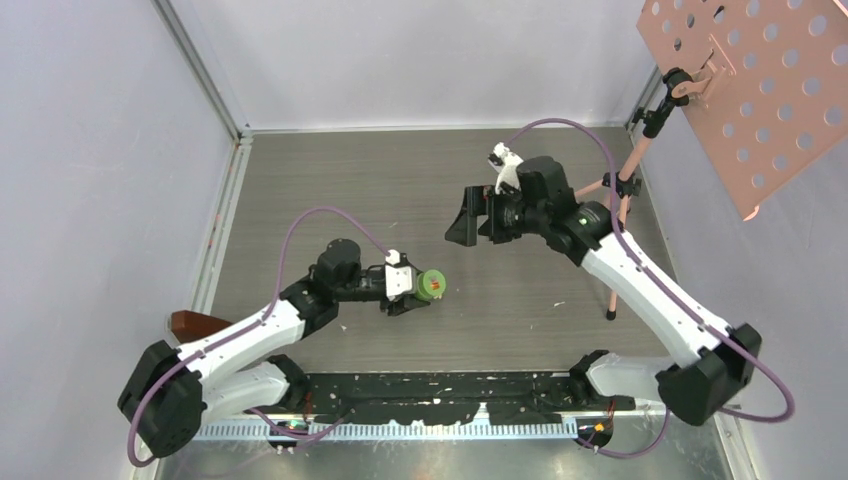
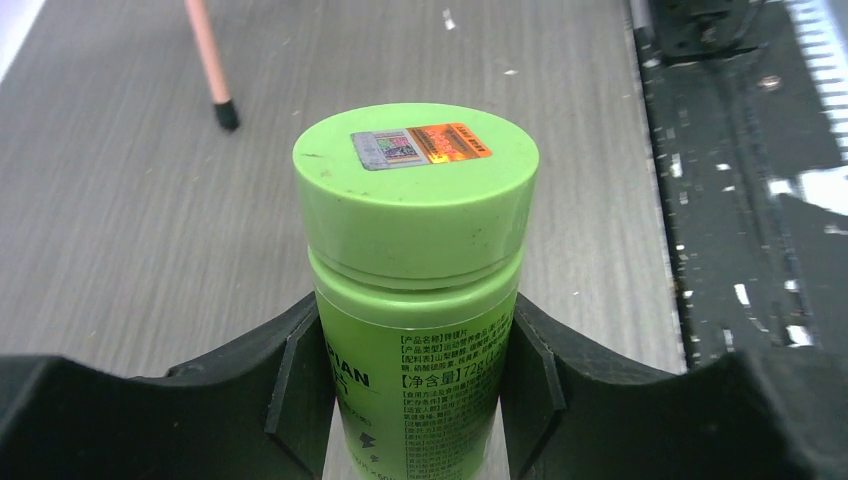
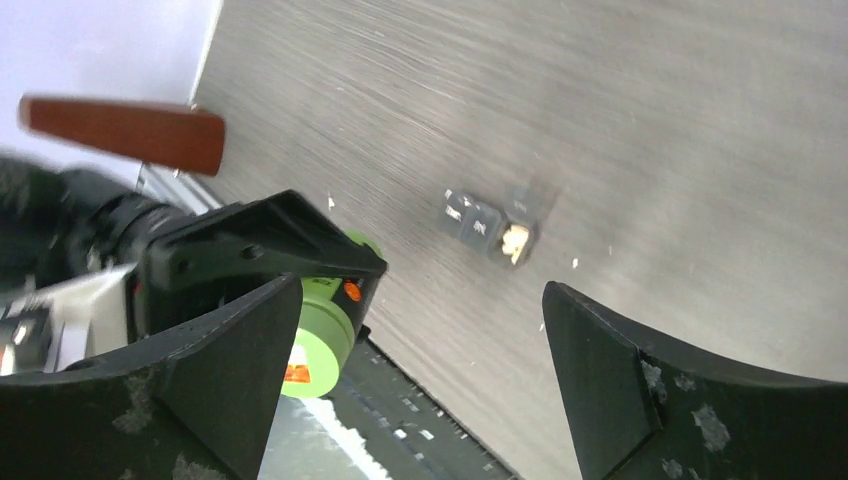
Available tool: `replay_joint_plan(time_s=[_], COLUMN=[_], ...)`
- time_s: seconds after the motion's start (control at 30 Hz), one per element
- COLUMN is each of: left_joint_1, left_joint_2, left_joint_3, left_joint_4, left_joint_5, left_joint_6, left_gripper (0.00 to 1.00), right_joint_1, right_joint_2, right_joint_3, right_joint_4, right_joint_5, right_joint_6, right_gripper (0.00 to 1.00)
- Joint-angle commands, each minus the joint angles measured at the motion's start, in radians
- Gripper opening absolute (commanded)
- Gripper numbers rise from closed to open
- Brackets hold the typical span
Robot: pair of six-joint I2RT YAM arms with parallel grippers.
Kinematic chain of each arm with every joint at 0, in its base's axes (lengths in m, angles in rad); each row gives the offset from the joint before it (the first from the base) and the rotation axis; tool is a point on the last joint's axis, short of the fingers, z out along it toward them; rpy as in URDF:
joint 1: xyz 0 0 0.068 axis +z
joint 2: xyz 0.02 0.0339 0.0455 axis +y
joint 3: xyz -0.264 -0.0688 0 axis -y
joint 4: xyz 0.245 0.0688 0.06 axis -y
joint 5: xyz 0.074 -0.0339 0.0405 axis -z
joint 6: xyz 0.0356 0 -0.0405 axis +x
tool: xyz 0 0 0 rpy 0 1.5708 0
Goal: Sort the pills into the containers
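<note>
- The right gripper [image 3: 420, 290] has its jaws spread wide and nothing between them. It hangs above the table [image 1: 380, 180].
- The case [image 3: 488, 221] lies flat on the table. In the right wrist view it sits just above centre, ahead of the gripper and inside the gap between the two fingers, a little towards the right one.
- The case's long axis runs nearly left to right in that view, dipping slightly to the lower right. That is almost the line along which the jaws close. As things stand they would meet its short ends, so taking it by the long sides would probably need a wrist turn.
- The case does not show in the top view and is likely hidden under the right gripper. This makes the right arm clearly the nearer one to it.
- The left gripper [image 1: 412, 292] is closed part-way on the bottle [image 2: 415, 200], with a finger on either side of the body below the cap.
- The bottle looks upright with its cap on. It is just left of centre in the top view and at the lower left of the right wrist view, well apart from the case.
- No loose pills are visible. I cannot tell whether the pale spot at the case's right end is a pill.
</note>
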Motion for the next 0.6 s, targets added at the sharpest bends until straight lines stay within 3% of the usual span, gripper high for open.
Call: replay_joint_plan(time_s=[0.0,0.1,0.17,0.57], left_joint_1=[0.015,0.019,0.020,0.021], left_joint_2=[0.025,0.046,0.055,0.083], left_joint_3=[0.079,0.116,0.142,0.179], left_joint_4=[-0.051,-0.092,-0.119,-0.128], left_joint_5=[0.211,0.274,0.303,0.342], left_joint_6=[-0.033,-0.038,-0.036,-0.054], left_gripper=[0.00,0.00,0.00,0.00], right_joint_1=[0.004,0.014,0.036,0.206], right_joint_2=[-0.119,-0.155,-0.172,-0.206], right_joint_3=[-0.041,-0.045,-0.039,-0.050], right_joint_4=[0.210,0.233,0.217,0.103], right_joint_5=[-0.178,-0.374,-0.423,-0.233], right_joint_6=[-0.304,-0.421,-0.501,-0.819], right_gripper=[0.99,0.99,1.00,1.00])
